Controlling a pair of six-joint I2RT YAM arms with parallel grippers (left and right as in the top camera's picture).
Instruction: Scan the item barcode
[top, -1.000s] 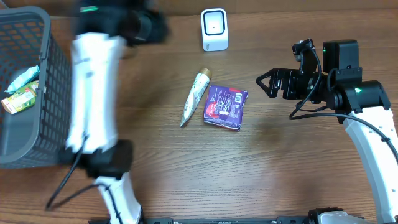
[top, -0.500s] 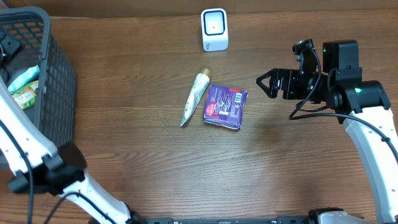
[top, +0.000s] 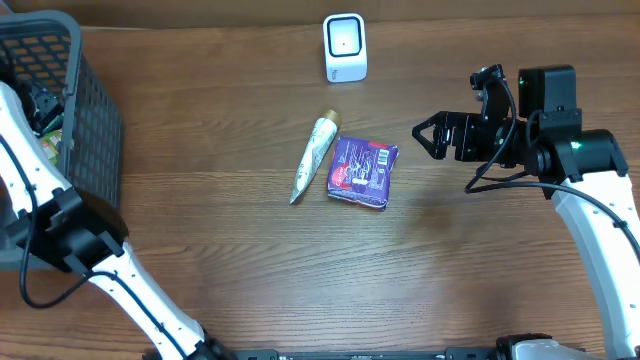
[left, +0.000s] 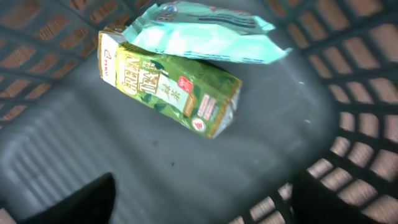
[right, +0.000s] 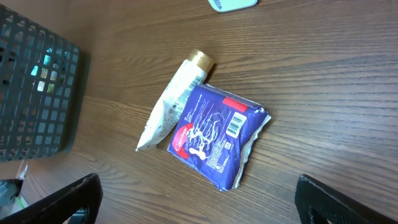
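Empty left hand, jaws apart, inside dark mesh basket, above green cardboard tea carton. Ahead of empty right hand, jaws spread: purple foil packet, barcode up. Grip edges, keeping barcode uncovered.

One basket, one scanner, one tube, one green tea carton, and two packets: one purple packet and one pale green packet.

Even, soft light over the tabletop, shadows faint. Slight sheen on the purple packet, sharp in the right wrist view. Inside the basket it's dimmer, a touch blurred.
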